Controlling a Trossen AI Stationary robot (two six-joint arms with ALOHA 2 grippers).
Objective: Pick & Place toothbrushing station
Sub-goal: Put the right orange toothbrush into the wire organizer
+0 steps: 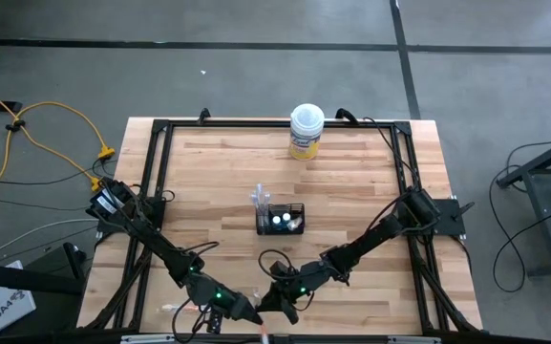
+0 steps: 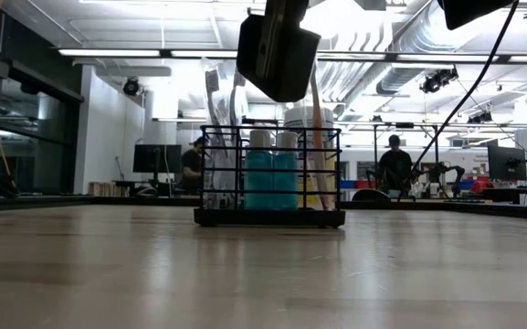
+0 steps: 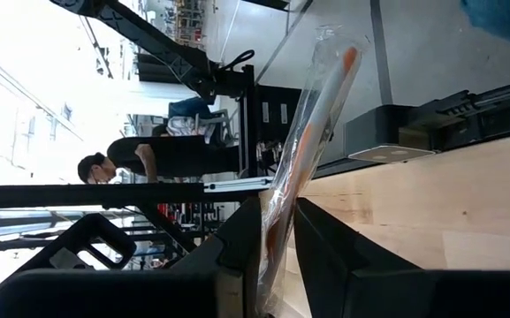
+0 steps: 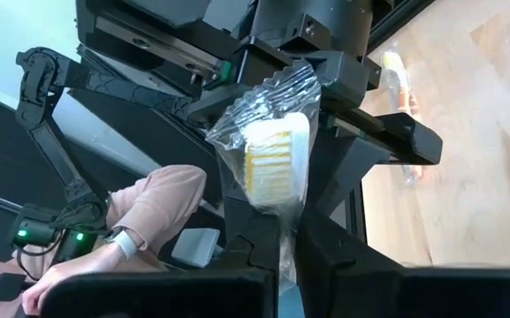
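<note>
Both arms' fingers clamp one wrapped toothbrush [image 4: 268,159] (near table edge), holder [image 1: 282,219] apart.

In the high view, both grippers sit at the bottom edge of the frame, their fingertips too small and dark to make out. In the low view, an arm part [image 2: 278,50] at top centre is cut off by the upper edge and hides part of the wire-mesh holder [image 2: 270,217]'s toothbrushes. The people far behind are too small to tell apart.

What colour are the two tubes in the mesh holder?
Teal tubes with white caps, clearest in the low view.
</note>
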